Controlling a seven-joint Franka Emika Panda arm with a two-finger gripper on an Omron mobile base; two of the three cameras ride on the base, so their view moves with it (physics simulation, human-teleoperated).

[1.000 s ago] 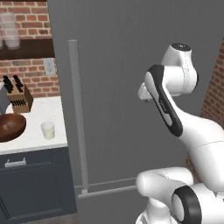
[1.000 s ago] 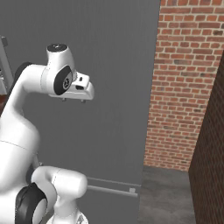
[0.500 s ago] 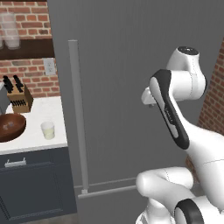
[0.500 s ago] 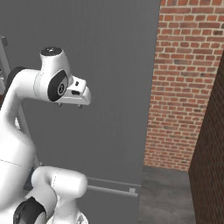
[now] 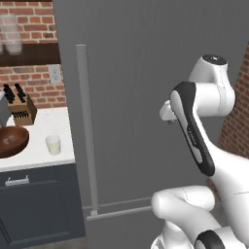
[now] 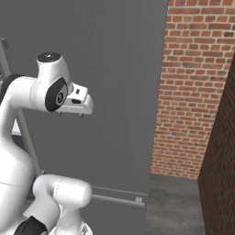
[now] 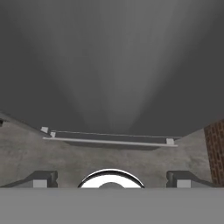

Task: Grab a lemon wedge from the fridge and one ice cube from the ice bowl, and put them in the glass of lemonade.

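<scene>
The gripper (image 7: 111,179) stands wide open, its 2 fingertips (image 7: 41,178) far apart at the bottom of the hand view, with nothing between them and nothing touched. It points down along the closed fridge (image 5: 146,73) door toward the floor (image 7: 26,157) at the door's foot, where a thin light strip (image 7: 109,141) runs along the bottom edge. In the right base view the hand (image 6: 75,101) hangs in front of the dark grey door, close to it but apart.

The fridge is shut. Its long light grey bar handle (image 5: 86,131) runs upright along the door's left side, well apart from the hand, which sits toward the door's right half.

Left of the fridge, a white counter (image 5: 36,153) tops a dark cabinet (image 5: 34,204). On it, the glass (image 5: 53,144) with pale liquid stands upright near the front edge. The brown bowl (image 5: 10,141) sits just beside it to the left, partly cut by the picture's edge; its contents are too small to tell. A knife block (image 5: 20,108) stands behind the bowl against the brick wall (image 5: 34,82). A dark shelf (image 5: 29,54) above carries 1 frosted jar (image 5: 12,34).

A brick wall (image 6: 197,82) rises to the right of the fridge.
</scene>
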